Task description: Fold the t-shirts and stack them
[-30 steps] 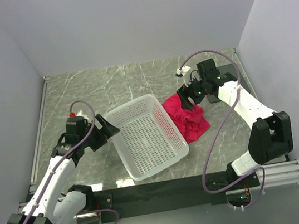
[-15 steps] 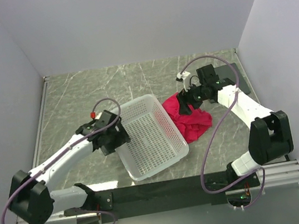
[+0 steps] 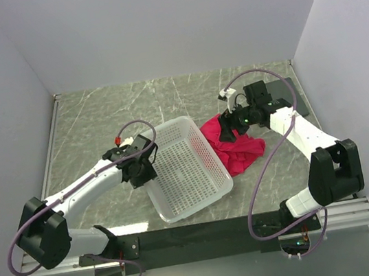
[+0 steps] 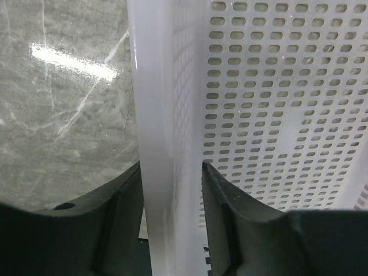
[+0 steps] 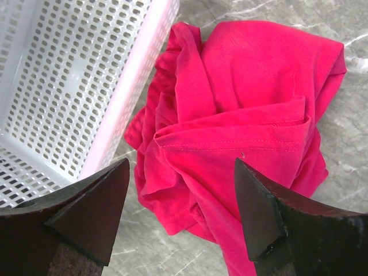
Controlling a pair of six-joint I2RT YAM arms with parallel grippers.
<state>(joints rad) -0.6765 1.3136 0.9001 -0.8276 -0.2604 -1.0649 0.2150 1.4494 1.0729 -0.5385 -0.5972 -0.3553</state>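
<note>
A plain crimson-red soft fabric t-shirt [image 3: 240, 149] [image 5: 247, 126] lies crumpled in a heap on the grey-green marbled desk [image 3: 99, 123], right of centre. Its left edge is bunched against the right wall of a white perforated plastic basket [image 3: 184, 174] [image 5: 63, 86]. The basket sits at an angle near the middle of the desk, with nothing in it.

The left end effector [image 3: 140, 167] [image 4: 171, 184] straddles the basket's left rim [image 4: 152, 132], one finger outside the wall and one inside. The gap between them is narrow and still closing around the rim, so it does not grip the basket yet.

The right end effector [image 3: 228, 130] [image 5: 181, 213] hangs over the far left part of the shirt with its fingers [image 5: 86, 213] spread wide and nothing between them. Whether the tips touch the cloth cannot be told.
</note>
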